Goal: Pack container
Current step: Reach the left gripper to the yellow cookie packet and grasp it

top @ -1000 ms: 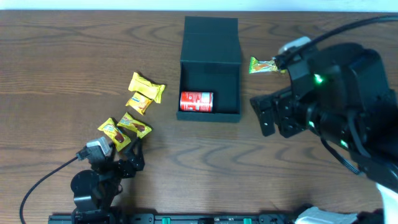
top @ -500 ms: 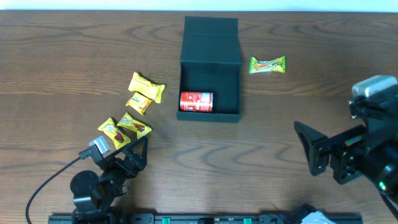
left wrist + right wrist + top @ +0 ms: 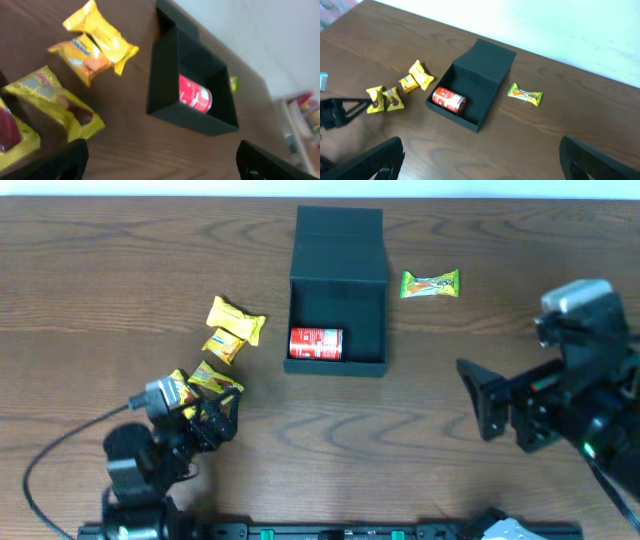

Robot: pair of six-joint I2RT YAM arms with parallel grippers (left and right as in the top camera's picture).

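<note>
Both hands between moves. My right gripper (image 3: 480, 404), jaws spread wide and holding nothing, has pulled away from the container's right flank, where it stood a second ago close to the green packet (image 3: 430, 283). It now hangs high and well back. That packet lies untouched on the table (image 3: 100, 270), far ahead of this hand and just right of the box. My left gripper (image 3: 213, 413), likewise fully spread and empty, has crept forward over the same second. The nearest two of the four yellow packets (image 3: 50, 95) now lie well below its fingertips, on the left finger's side, neither yet enclosed. The container (image 3: 337, 280) has not shifted: it stands ahead and to the right of my left hand, ahead and to the left of my right, well apart from both. Its flap lid is thrown back, and a red can (image 3: 316, 343) lies on its side in the near left corner of the open cavity. Reading: the right hand has yielded the space over the box, and the left appears to be lining up for a first yellow packet. By my judgement packing has barely begun, with five packets outside.
</note>
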